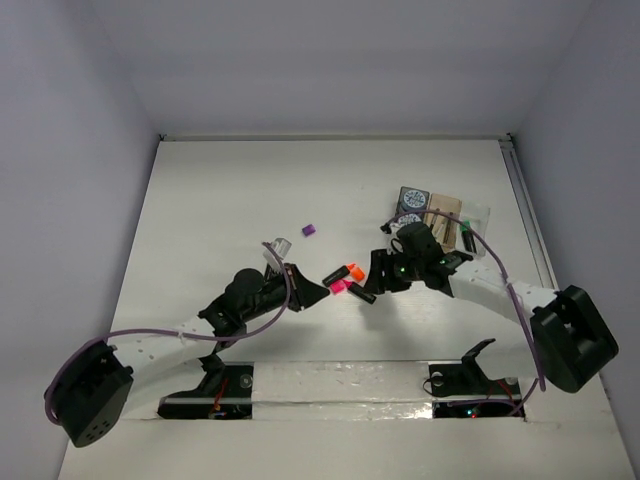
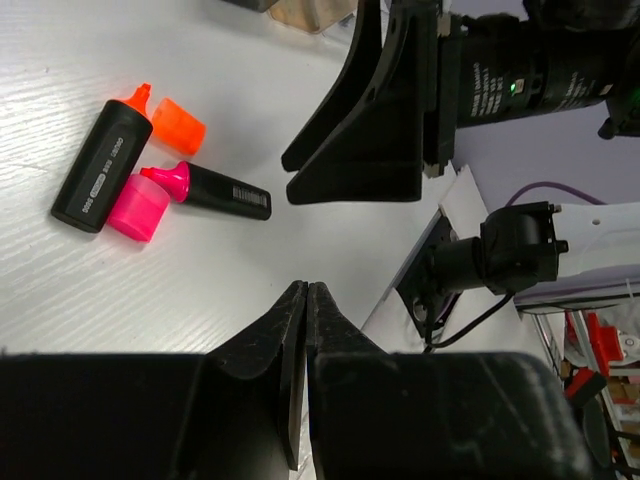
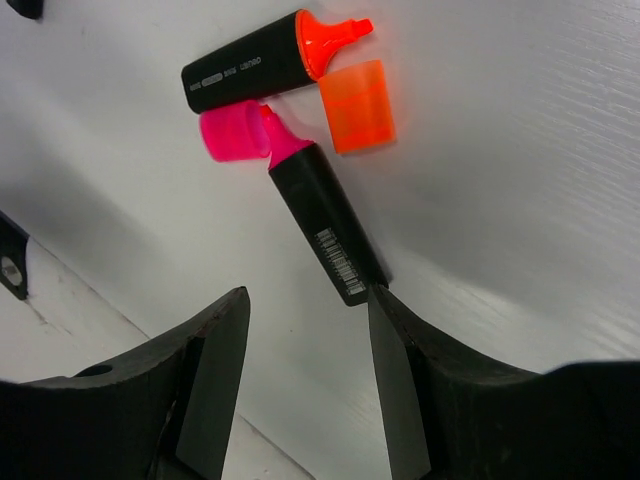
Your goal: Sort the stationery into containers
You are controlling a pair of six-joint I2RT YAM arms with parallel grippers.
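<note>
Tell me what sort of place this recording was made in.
Probably a lab robot test cell: a white table boxed in by plain pale walls, two robot arms bolted at its near edge, highlighters laid out.

Right end effector [image 2: 292, 178] just beside highlighters [image 2: 105, 165]; bare table [image 1: 220, 200] beyond.

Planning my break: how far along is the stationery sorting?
Done: the tan box, beside the dark grey holder, already holds a few pieces. In hand: nothing. The left tool is shut and empty, and the right tool is open over the pink highlighter. Left: that one, the orange highlighter, the loose orange cap and pink cap, and a purple cap.
</note>
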